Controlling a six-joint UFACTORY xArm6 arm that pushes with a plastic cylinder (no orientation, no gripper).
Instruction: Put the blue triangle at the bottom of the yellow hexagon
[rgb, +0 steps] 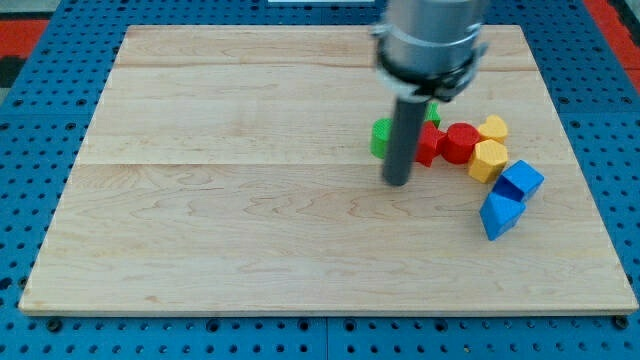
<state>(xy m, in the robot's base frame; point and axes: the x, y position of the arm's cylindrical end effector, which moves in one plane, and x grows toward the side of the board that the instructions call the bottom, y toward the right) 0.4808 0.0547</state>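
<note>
End effector: my tip (397, 183), the lower end of a straight dark rod; it has nothing to open or close and holds nothing, touching no block that I can see.
Tip position: on the tabletop (220, 200), just below a green block (380, 138) and to the view's left of the red, yellow and blue blocks.
Blue triangle: (499, 215) lowest block of the group, towards the view's right, well apart from my tip.
Blue cube: (521, 181) just above the triangle and touching or nearly touching it.
Yellow hexagon: (489, 160) the lower of two yellow blocks, just up and left of the cube; the other yellow block (493, 128) sits above it.
Red blocks: two (448, 143) between the green block and the yellow ones; shapes unclear behind the rod.
Progress: the triangle lies below the hexagon but offset to the right, so a short leftward nudge seems needed.
Risk one: reaching the triangle's right side by a straight path would plough through the triangle itself.
Risk two: the cube is so near that a push may drag it along.
Risk three: a slanted face could make the triangle spin off the tip.
</note>
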